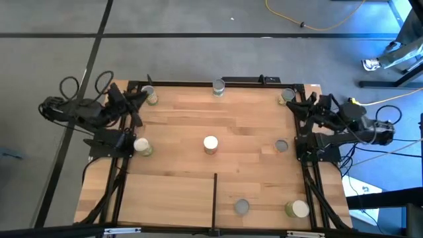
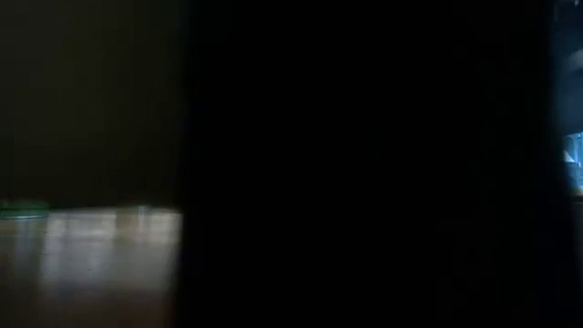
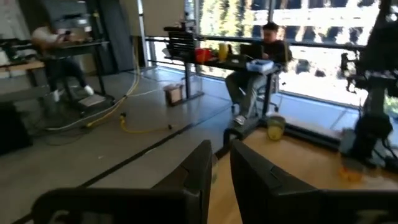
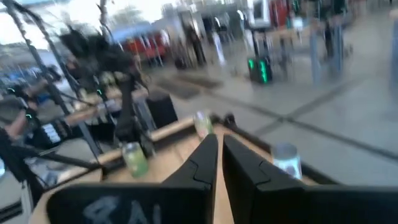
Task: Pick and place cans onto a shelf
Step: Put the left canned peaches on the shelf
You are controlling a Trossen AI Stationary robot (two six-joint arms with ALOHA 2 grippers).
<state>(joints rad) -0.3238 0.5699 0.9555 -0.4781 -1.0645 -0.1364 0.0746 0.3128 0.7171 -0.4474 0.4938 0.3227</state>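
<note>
Several short cans stand upright on the pale wood shelf (image 1: 185, 119). One white-topped can (image 1: 210, 144) is at the middle, one (image 1: 142, 147) at the left, and grey-topped ones (image 1: 219, 86) (image 1: 287, 96) along the far rail. My left gripper (image 1: 137, 100) hovers at the far left corner, near a can (image 1: 151, 97). It is slightly open and holds nothing (image 3: 221, 163). My right gripper (image 1: 305, 107) hovers at the far right corner, shut and holding nothing (image 4: 220, 152). The low view is almost wholly dark.
A thin black divider strip (image 1: 215, 197) runs in from the near edge. Two more cans (image 1: 242, 207) (image 1: 297, 209) stand near that edge, and one (image 1: 281, 146) at the right. Black frame rails (image 1: 198, 82) border the wood. A seated person (image 3: 261, 56) shows beyond the table.
</note>
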